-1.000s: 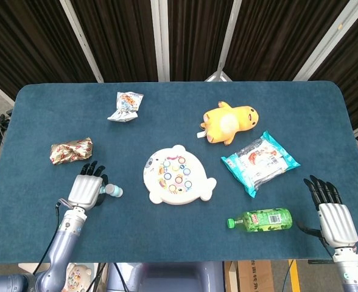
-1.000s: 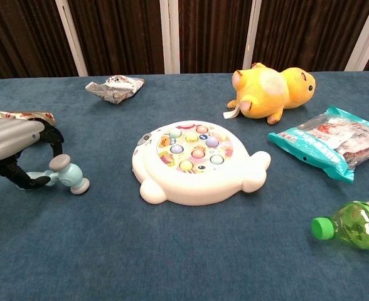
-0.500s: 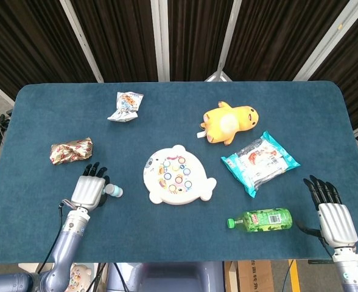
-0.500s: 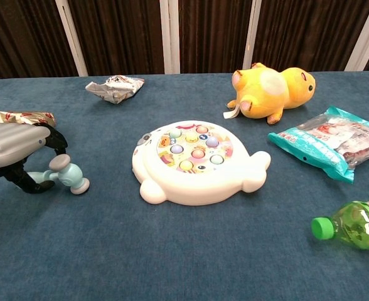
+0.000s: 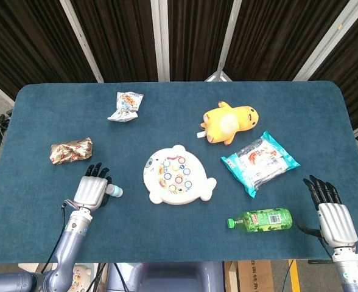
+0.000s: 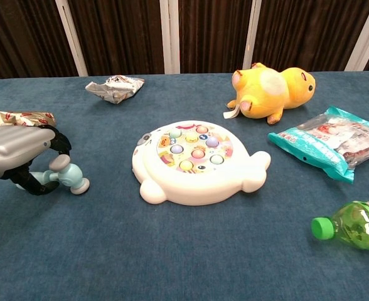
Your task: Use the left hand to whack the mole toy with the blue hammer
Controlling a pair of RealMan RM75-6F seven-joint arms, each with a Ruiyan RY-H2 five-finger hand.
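Blue hammer (image 6: 64,176) lies on the table's (image 5: 45,115) felt, left of the mole toy (image 6: 196,162), and your left hand (image 6: 20,155) has its fingers curled around the handle (head still resting on the felt). Your right hand (image 5: 332,213) hovers near the front right corner, fingers spread, holding nothing, just beside the green bottle (image 5: 261,219).

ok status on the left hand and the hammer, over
Left robot hand curled around blue hammer, hammer on table. Right robot hand open, idle. Mole toy untouched, path clear.
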